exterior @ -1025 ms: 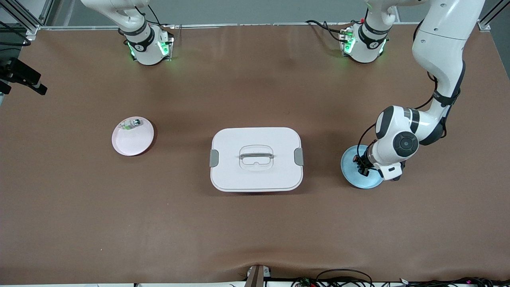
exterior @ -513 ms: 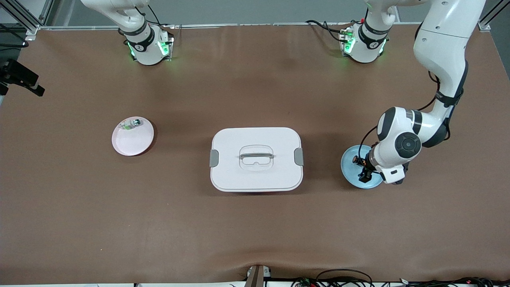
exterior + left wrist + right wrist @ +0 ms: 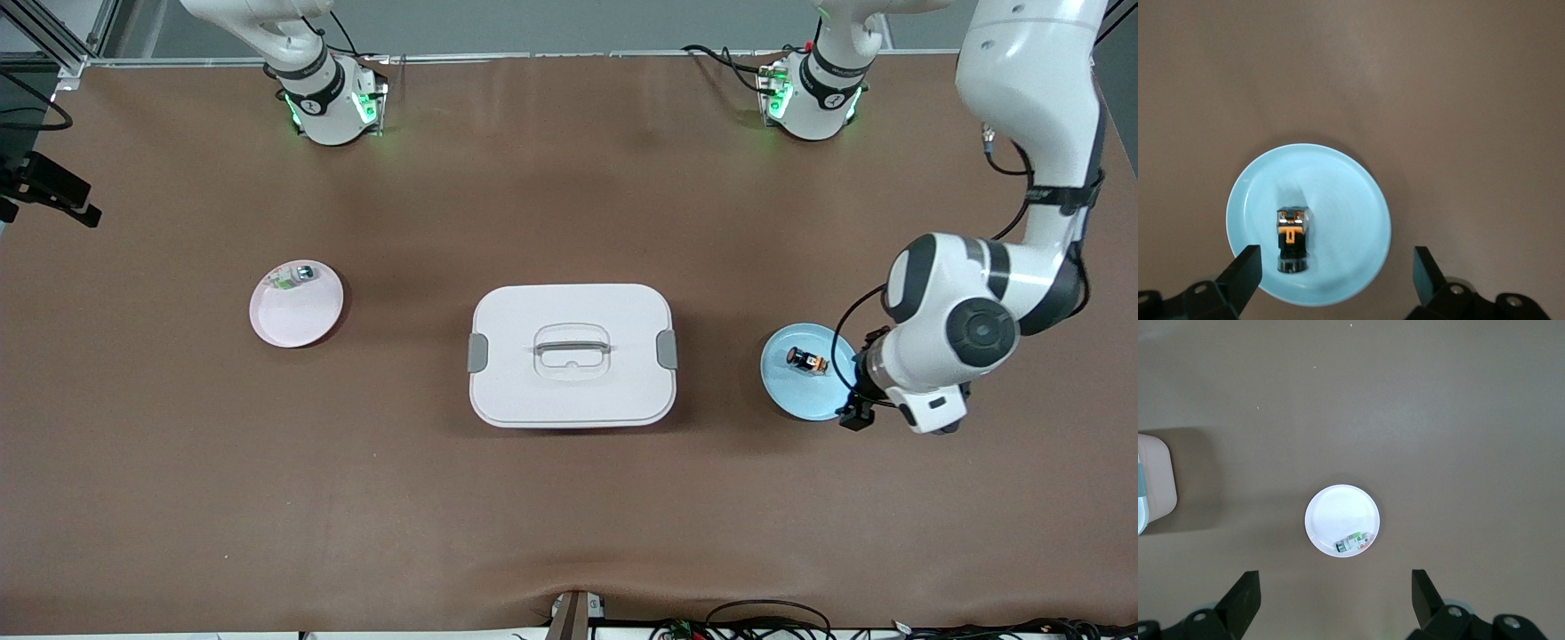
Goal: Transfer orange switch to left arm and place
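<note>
The orange switch lies on its side on a light blue plate, toward the left arm's end of the table. In the left wrist view the switch shows on the plate, apart from both fingers. My left gripper is open and empty, up over the plate's rim. The white box stands at the table's middle, between the two plates. My right gripper is open and empty, high over the table; it is at the left edge of the front view.
A pale pink plate with a small green-white-silver part lies toward the right arm's end; the right wrist view shows the plate, the part and a corner of the box.
My left gripper was down on the blue plate with the switch between its fingers. It has risen and drawn toward the left arm's end, leaving the switch free on the plate.
</note>
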Robot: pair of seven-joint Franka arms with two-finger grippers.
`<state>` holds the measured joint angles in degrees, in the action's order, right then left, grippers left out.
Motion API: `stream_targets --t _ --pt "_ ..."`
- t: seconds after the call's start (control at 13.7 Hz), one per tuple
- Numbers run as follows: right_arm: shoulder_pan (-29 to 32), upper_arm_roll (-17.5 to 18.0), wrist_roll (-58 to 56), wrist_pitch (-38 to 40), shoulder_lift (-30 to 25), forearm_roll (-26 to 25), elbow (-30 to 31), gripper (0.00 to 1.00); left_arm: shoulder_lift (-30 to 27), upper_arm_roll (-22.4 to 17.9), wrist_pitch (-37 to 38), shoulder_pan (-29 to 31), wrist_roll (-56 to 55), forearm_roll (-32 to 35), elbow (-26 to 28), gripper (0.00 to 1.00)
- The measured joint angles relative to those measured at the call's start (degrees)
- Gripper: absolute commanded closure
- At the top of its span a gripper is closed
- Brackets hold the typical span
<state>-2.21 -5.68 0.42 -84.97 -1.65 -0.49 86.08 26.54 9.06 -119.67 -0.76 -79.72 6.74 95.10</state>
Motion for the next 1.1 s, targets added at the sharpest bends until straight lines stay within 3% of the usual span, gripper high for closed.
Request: stream_targets --t 0.37,0.59,0.95,1.1 --pt "0.0 0.0 0.1 0.3 0.9 0.0 0.0 0.00 -8.8 0.0 14.0 5.3 21.9 -8.9 -3.7 0.00" --pt "0.0 0.0 1.0 0.4 0.8 0.5 0.0 0.00 -10.9 0.1 15.0 5.5 32.4 -8.0 -4.1 0.00" --pt "0.0 0.0 1.7 1.0 0.8 1.6 0.0 0.00 -13.6 -0.1 15.0 8.6 63.7 -7.9 -5.3 0.00" --pt "0.0 0.0 1.8 1.0 0.8 1.6 0.0 0.00 -14.7 0.0 15.0 8.8 68.2 -7.9 -6.5 0.00"
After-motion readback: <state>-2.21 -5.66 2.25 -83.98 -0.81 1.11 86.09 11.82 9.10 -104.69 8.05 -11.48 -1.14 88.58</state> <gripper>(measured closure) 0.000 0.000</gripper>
